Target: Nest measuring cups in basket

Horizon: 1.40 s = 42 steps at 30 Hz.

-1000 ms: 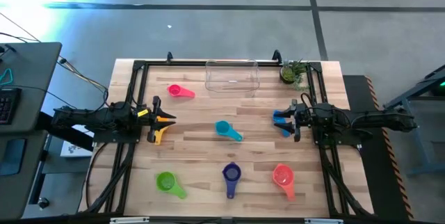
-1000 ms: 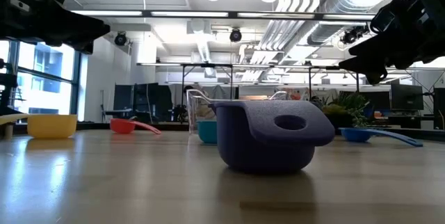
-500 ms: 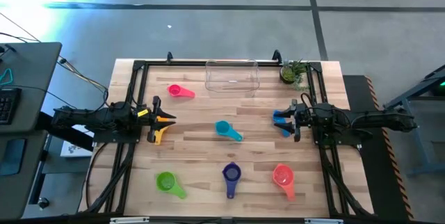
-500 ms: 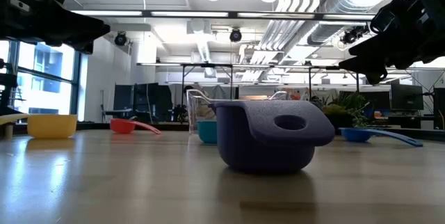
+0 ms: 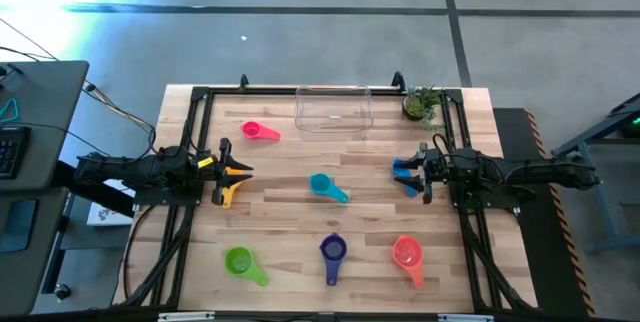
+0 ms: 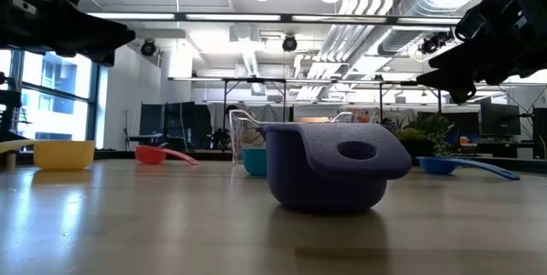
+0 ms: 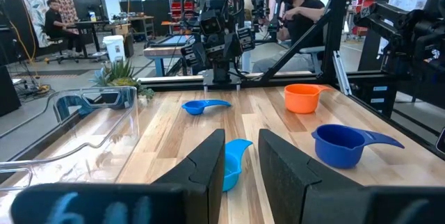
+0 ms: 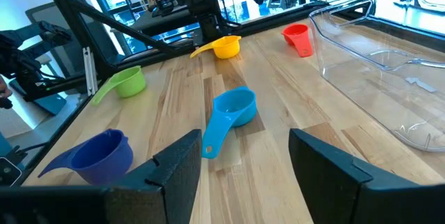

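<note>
L hand [image 5: 238, 171]: I'm keeping it over the left edge of the tabletop [image 5: 300, 227], fingers [image 7: 208, 161] a narrow gap apart, gripping nothing.
R hand [image 5: 412, 175]: I'm holding it over the right side of the tabletop, fingers [image 8: 184, 165] about half open, nothing between them.
Yellow cup [image 5: 228, 193]: lying right under/beside my L hand; touching or not, can't tell.
Small blue cup [image 5: 404, 173]: sitting just beside my R hand's tips, w/ handle toward near edge.
Teal cup [image 5: 321, 184]: resting mid-tabletop, between both hands, handle pointing to the near right.
Pink cup [image 5: 252, 130]: lying far left, near the basket's left end.
Basket [image 5: 334, 110]: clear bin standing at the far edge, centre; I'm seeing no cup in it.
Green cup [image 5: 238, 260]: sitting near edge, left.
Purple cup [image 5: 332, 250]: sitting near edge, centre; filling the low view's middle.
Red-orange cup [image 5: 406, 253]: sitting near edge, right.
Plant [image 5: 421, 104]: standing at far right corner, beside the basket.
Room: ppl sitting at desks beyond the tabletop.
</note>
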Motion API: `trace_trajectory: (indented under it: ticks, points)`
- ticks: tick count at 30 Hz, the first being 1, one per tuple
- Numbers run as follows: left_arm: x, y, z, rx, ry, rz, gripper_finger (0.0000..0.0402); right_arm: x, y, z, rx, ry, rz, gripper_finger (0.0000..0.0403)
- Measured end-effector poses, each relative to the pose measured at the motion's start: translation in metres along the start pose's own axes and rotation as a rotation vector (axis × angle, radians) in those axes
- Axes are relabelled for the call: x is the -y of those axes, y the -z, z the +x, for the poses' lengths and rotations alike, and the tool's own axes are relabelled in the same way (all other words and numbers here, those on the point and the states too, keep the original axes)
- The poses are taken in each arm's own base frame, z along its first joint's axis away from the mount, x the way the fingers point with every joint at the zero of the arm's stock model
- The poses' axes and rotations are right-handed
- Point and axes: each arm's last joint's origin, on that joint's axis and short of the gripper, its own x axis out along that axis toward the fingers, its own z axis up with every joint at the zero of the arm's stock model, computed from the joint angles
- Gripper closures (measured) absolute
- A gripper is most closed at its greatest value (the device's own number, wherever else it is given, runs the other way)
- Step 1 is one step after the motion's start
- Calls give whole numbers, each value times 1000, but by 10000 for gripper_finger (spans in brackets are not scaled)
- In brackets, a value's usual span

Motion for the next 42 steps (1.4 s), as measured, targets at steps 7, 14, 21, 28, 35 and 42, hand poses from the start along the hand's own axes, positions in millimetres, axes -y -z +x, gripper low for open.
trace_trajectory:
  ticks: [7,14,21,28,35,42]
  points:
    - [0,0,0,0,7,0,323,0,0,0,0,0,0,194]
    - [2,-6,-2,-9,72,0,323,0,0,0,0,0,0,194]
    - [-1,-47,-8,-70,79,0,323,0,0,0,0,0,0,194]
    - [-1,-93,-4,-291,108,-63,323,0,0,0,0,0,0,194]
    - [10,-121,15,-569,198,-128,323,0,0,0,0,0,0,194]
    - [35,-114,39,-838,316,-175,323,0,0,0,0,0,0,194]
